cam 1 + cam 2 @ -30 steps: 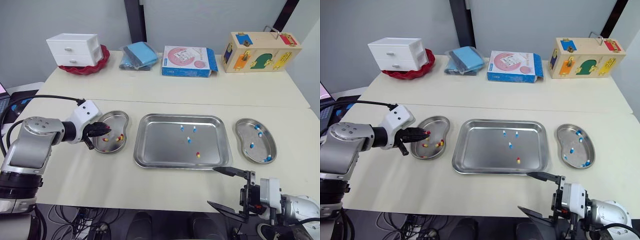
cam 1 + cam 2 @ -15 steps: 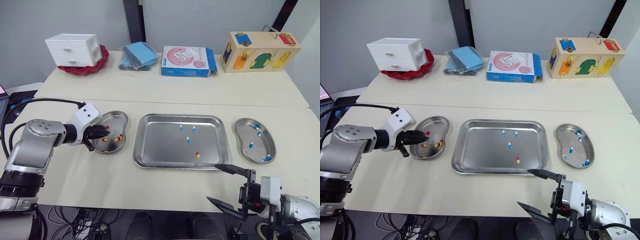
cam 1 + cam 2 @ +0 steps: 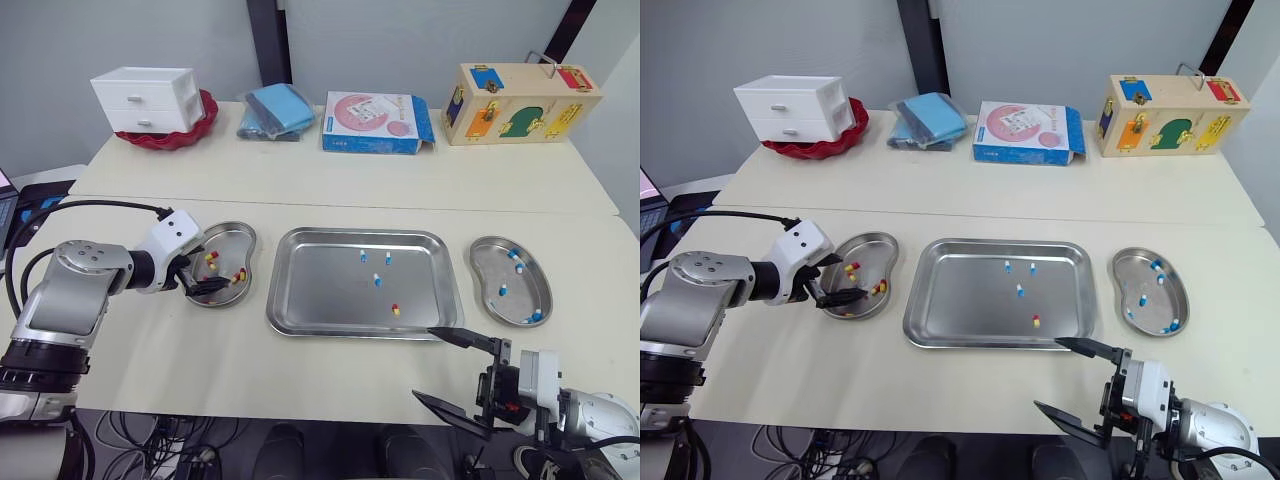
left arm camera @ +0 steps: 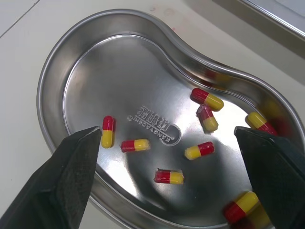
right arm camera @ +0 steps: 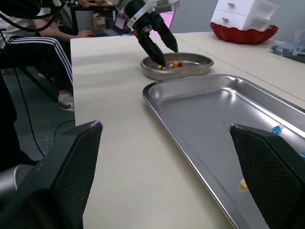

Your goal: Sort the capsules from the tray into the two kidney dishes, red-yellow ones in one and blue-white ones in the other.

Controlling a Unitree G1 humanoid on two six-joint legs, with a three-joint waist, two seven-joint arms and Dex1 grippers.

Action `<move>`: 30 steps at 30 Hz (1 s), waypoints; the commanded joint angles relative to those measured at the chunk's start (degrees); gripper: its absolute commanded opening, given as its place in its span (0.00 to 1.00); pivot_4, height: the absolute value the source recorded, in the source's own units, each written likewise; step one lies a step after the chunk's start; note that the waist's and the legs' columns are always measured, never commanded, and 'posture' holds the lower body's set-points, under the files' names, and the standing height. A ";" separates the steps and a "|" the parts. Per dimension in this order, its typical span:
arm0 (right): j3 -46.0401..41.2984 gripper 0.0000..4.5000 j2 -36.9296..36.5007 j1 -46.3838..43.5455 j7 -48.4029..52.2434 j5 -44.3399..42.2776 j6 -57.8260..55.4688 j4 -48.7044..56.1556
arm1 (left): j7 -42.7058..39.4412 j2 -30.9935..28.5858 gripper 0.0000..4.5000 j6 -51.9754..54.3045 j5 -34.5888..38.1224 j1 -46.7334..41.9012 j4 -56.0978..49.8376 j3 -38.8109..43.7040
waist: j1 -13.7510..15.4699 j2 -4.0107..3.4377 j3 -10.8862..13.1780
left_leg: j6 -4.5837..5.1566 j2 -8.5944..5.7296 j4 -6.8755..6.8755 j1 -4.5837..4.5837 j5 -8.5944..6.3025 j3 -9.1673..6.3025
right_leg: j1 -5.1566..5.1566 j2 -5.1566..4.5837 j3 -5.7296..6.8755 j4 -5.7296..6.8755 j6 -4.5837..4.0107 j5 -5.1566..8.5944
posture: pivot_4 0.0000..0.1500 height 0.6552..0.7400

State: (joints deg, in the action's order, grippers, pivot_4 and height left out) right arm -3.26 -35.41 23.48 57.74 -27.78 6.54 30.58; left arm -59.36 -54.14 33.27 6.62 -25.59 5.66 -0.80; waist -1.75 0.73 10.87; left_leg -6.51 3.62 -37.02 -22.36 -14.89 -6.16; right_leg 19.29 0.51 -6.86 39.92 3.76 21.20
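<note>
While left end effector (image 4: 167, 133) gapes over kidney dish (image 4: 107, 67), red-yellow capsules (image 4: 206, 99) inside

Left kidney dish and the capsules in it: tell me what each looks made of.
Kidney dish: most likely stainless steel with a shiny, faintly brushed finish. Its wall mirrors the capsules, and a maker's mark is stamped into its floor.
Capsules: smooth, glossy two-part shells, red and yellow, probably gelatin or plastic. Bright highlights run along them, but the look cannot settle which.

Glossy metal tray (image 3: 312, 302), matt tabletop (image 3: 300, 190)
</note>
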 commanded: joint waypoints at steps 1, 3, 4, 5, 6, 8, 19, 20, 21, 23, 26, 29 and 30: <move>-0.57 1.00 -0.19 -0.16 -0.47 -0.43 0.02 1.36 | -0.23 -0.60 0.99 -0.46 0.55 -1.42 -0.07 0.80 | 0.00 0.00 0.00 | 0.00 0.00 0.00 0.00 0.00 0.00 | 0.00 0.00 0.00 0.00 0.00 0.00 | 1.00 1.00; -0.87 1.00 -0.44 -0.05 -0.52 -0.68 -0.17 1.45 | -0.51 -0.58 0.99 -0.09 1.29 -1.47 -0.04 1.38 | 0.00 0.00 0.00 | 0.00 0.00 0.00 0.00 0.00 0.00 | 0.00 0.00 0.00 0.00 0.00 0.00 | 1.00 1.00; -1.14 1.00 -0.59 0.11 -0.63 -0.86 -0.44 1.52 | -0.63 -0.60 0.99 0.15 1.75 -1.45 -0.17 1.77 | 0.00 0.00 0.00 | 0.00 0.00 0.00 -0.01 0.00 0.00 | 0.00 0.00 0.00 0.00 0.00 0.00 | 1.00 1.00; -1.95 1.00 -1.23 0.47 -0.90 -1.30 -1.43 2.00 | -1.00 -0.46 0.99 1.06 3.34 -1.59 -0.66 3.15 | 0.00 0.00 0.00 | 0.00 0.00 0.00 -0.01 0.00 0.00 | 0.00 0.00 0.00 0.00 0.00 0.00 | 1.00 1.00; -2.54 1.00 -1.69 0.72 -1.10 -1.61 -2.18 2.38 | -1.22 -0.40 0.99 1.72 4.55 -1.69 -1.03 4.09 | 0.00 0.00 0.00 | 0.00 0.00 0.00 0.00 0.00 0.00 | 0.00 0.00 0.00 0.00 0.00 0.00 | 1.00 1.00; -3.89 1.00 -3.30 1.42 -1.66 -2.56 -4.98 3.62 | -2.47 -0.39 0.99 3.45 8.36 -1.44 -2.41 6.77 | 0.00 0.00 0.00 | 0.00 0.00 0.00 -0.01 0.00 0.00 | 0.00 0.00 0.00 0.01 0.00 0.00 | 1.00 1.00; -27.32 1.00 -18.35 7.75 -1.03 -12.03 -29.81 0.89 | -9.13 -8.89 0.99 10.05 19.27 16.97 -4.33 26.53 | -0.38 0.05 0.01 | 0.01 0.03 0.06 0.03 -0.01 0.06 | 0.01 0.00 -0.05 -0.01 -0.03 0.02 | 1.00 1.00; -29.27 1.00 -19.19 7.81 -0.42 -11.42 -30.76 -1.32 | -9.46 -9.76 0.99 9.62 18.78 19.42 -4.03 27.77 | -0.40 0.05 0.01 | 0.01 0.03 0.05 0.03 -0.01 0.07 | 0.01 0.00 -0.06 -0.01 -0.03 0.02 | 1.00 1.00; -30.43 1.00 -19.63 7.74 0.07 -10.96 -31.36 -2.70 | -9.55 -10.30 0.99 9.30 18.64 21.05 -3.95 28.53 | -0.36 0.07 0.01 | 0.01 0.01 0.04 0.04 -0.01 0.13 | 0.01 -0.02 -0.10 -0.02 -0.03 0.02 | 1.00 1.00; -32.50 1.00 -21.47 7.38 1.56 -9.60 -32.64 -6.81 | -9.83 -10.97 0.99 6.96 17.55 24.66 -2.28 30.21 | -0.28 0.10 0.01 | 0.01 0.01 0.05 0.04 -0.01 0.12 | 0.02 -0.03 -0.08 -0.03 -0.03 0.02 | 1.00 1.00; -33.76 1.00 -24.81 6.68 4.54 -6.75 -33.85 -13.27 | -9.95 -11.71 0.99 3.43 15.56 28.89 0.73 31.28 | -0.15 0.09 0.02 | 0.01 0.00 0.06 0.05 -0.01 0.12 | 0.02 -0.03 -0.08 -0.03 -0.04 0.02 | 1.00 1.00; -33.80 1.00 -26.24 5.37 6.54 -5.07 -33.78 -17.05 | -10.25 -11.56 0.99 3.00 15.77 31.54 0.50 32.22 | -0.13 0.15 0.05 | 0.01 0.01 0.08 0.05 -0.01 0.14 | 0.04 -0.03 -0.08 -0.04 -0.05 0.03 | 1.00 1.00; -33.66 1.00 -26.46 4.76 7.00 -4.72 -33.80 -17.72 | -10.27 -11.43 0.99 3.00 16.00 32.17 0.36 32.65 | -0.15 0.15 0.05 | 0.01 0.02 0.08 0.03 -0.02 0.13 | 0.05 -0.03 -0.08 -0.05 -0.05 0.03 | 1.00 1.00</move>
State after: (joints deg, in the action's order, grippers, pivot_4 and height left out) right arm -35.20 -61.09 28.81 63.56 -32.78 -27.32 13.19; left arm -69.39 -64.47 37.00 22.52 6.40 7.11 28.83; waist -1.90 0.88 10.93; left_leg -6.50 3.64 -36.93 -22.33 -14.91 -6.01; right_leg 19.35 0.48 -6.95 39.87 3.71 21.23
